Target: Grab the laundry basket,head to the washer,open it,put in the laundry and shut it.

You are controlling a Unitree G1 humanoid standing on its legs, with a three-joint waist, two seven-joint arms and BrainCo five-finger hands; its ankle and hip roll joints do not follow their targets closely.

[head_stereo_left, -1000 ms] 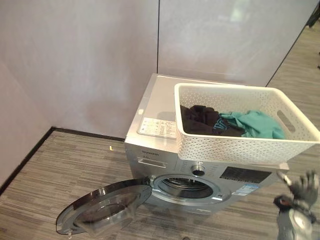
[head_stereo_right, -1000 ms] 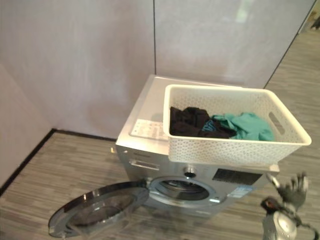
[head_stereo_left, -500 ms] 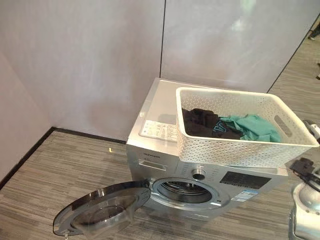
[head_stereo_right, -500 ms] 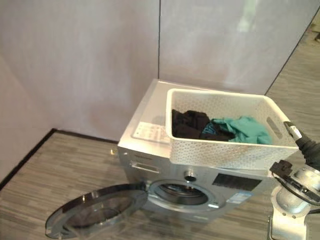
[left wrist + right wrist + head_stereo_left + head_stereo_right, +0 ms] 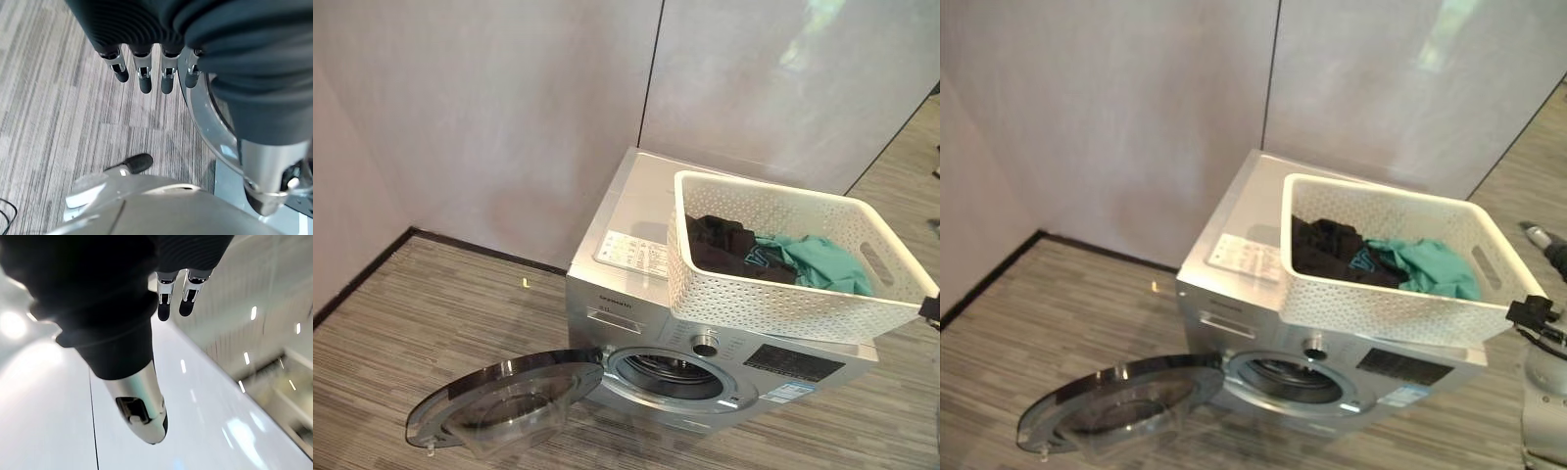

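Now the right hand [image 5: 171, 289] has risen beside the basket [image 5: 783, 304] on the washer [image 5: 636, 323], fingers straight and empty, door [image 5: 499, 397] open; clothes [image 5: 773, 257] come next

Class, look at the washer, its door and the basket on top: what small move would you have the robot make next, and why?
Probably bring the right hand over the white basket to take the black garment. The washer door already hangs open, the clothes still lie in the basket, and both hands look open and hold nothing.

White perforated basket [image 5: 783, 304], black [image 5: 724, 245] and seemingly teal laundry [image 5: 827, 264], silver washer [image 5: 636, 211]
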